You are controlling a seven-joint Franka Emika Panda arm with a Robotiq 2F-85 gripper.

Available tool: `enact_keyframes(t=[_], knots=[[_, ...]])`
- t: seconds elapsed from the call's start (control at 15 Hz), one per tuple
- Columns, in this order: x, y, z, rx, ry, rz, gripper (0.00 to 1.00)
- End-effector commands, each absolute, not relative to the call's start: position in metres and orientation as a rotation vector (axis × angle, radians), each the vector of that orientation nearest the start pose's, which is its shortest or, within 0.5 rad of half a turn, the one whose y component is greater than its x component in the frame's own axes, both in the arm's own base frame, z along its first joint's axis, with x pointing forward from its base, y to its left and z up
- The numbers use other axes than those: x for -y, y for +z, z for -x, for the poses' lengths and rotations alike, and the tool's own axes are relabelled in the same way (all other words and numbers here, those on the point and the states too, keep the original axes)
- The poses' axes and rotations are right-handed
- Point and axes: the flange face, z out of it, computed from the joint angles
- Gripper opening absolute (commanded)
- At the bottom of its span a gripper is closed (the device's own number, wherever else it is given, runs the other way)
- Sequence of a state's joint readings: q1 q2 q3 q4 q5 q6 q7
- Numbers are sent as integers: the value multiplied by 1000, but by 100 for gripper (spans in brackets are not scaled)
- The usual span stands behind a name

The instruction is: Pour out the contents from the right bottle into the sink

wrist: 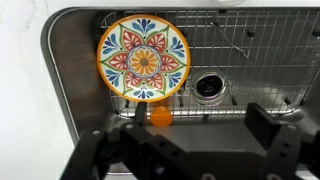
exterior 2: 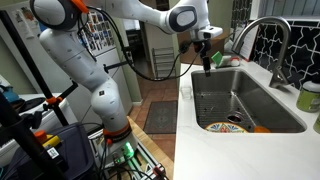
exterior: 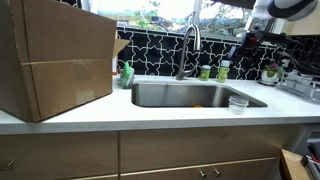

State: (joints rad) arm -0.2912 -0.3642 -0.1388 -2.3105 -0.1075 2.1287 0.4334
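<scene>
Two small green bottles stand on the counter behind the sink, side by side to the right (exterior: 223, 70) of the faucet. A green bottle also shows at the edge of an exterior view (exterior 2: 311, 95). My gripper (wrist: 185, 140) is open and empty. It hangs above the steel sink (exterior: 150, 95) and looks down into it, well apart from the bottles. It also shows in both exterior views (exterior 2: 207, 55) (exterior: 247, 48). In the sink lie a patterned plate (wrist: 143, 58) and a small orange ball (wrist: 160, 114), on a wire rack near the drain (wrist: 208, 86).
A curved faucet (exterior: 188, 45) rises behind the sink. A large cardboard box (exterior: 55, 60) stands on the counter beside it. A clear plastic cup (exterior: 238, 103) sits at the sink's front corner. A green soap bottle (exterior: 127, 72) stands by the box.
</scene>
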Motion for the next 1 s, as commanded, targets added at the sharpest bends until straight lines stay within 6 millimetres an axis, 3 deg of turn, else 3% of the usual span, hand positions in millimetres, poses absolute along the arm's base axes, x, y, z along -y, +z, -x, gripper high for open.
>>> enact_keyframes(t=[0.0, 0.2, 0.27, 0.47, 0.73, 0.93], knots=[[200, 503, -414, -1263, -283, 2912, 100], [196, 501, -416, -1273, -280, 2908, 100], [208, 500, -422, -1373, -267, 2869, 100], [274, 499, -430, -1639, -257, 2712, 100], [371, 491, -416, -1911, -247, 2528, 100], [430, 476, -404, -2105, -231, 2363, 100]])
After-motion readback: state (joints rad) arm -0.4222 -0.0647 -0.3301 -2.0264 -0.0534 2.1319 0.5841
